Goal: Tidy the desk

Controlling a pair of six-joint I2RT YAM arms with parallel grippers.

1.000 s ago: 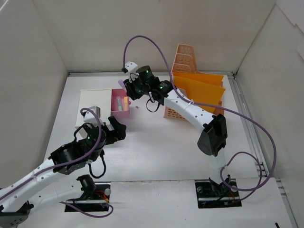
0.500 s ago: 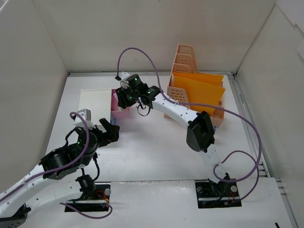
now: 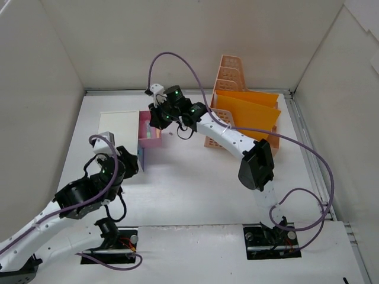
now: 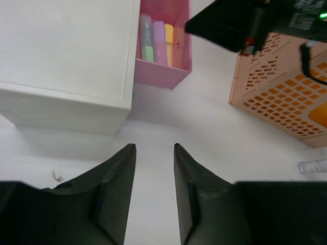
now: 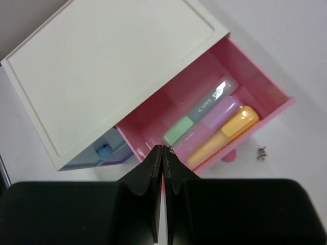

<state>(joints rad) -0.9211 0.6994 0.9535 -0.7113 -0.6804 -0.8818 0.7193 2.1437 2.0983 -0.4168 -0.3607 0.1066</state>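
Three markers (image 5: 212,125) in one pink drawer (image 5: 255,77); right end effector (image 5: 162,149) clenched, left end effector (image 4: 155,148) parted, empty.

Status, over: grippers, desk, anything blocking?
Right gripper jaws shut, empty, over open pink drawer. Left gripper jaws parted, empty. Desk: highlighters in drawer. No obstruction seen.

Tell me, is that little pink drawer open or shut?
Open. The pink drawer sticks out of the white drawer unit, and three highlighters lie uncovered inside it.
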